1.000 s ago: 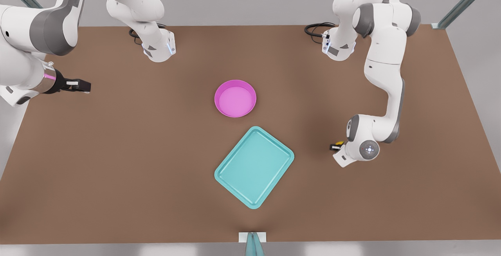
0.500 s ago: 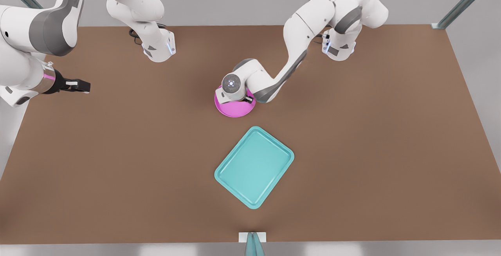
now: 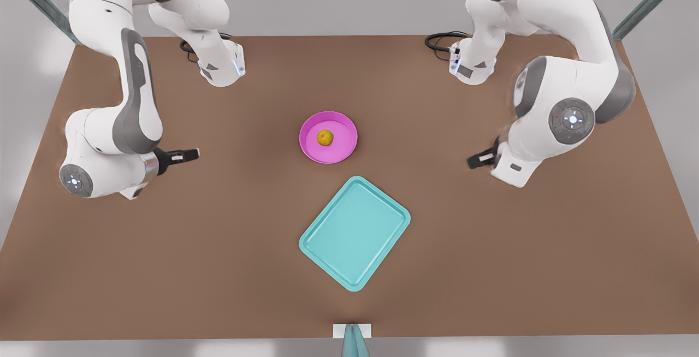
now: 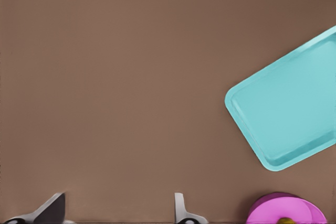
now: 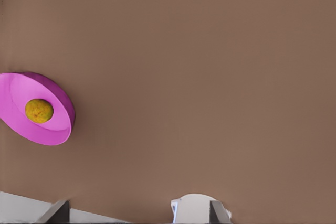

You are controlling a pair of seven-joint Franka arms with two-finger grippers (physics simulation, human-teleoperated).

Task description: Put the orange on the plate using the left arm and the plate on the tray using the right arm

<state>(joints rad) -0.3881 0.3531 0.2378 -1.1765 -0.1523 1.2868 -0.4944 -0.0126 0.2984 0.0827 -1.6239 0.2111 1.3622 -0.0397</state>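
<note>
In the middle of the front view, now an orange (image 3: 325,137) on the pink plate (image 3: 346,152) (plate bare a second ago), just above the teal tray (image 3: 355,233). At middle right, left gripper (image 3: 478,159) pulled back from the plate, fingers apart, empty. At middle left, right gripper (image 3: 188,154) moved closer, fingers apart.

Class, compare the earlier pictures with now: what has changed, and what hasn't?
The left arm released the orange onto the plate and withdrew to the front view's right, jaws open. The right arm swung nearer the plate, jaws open. Plate and tray stayed put.
</note>
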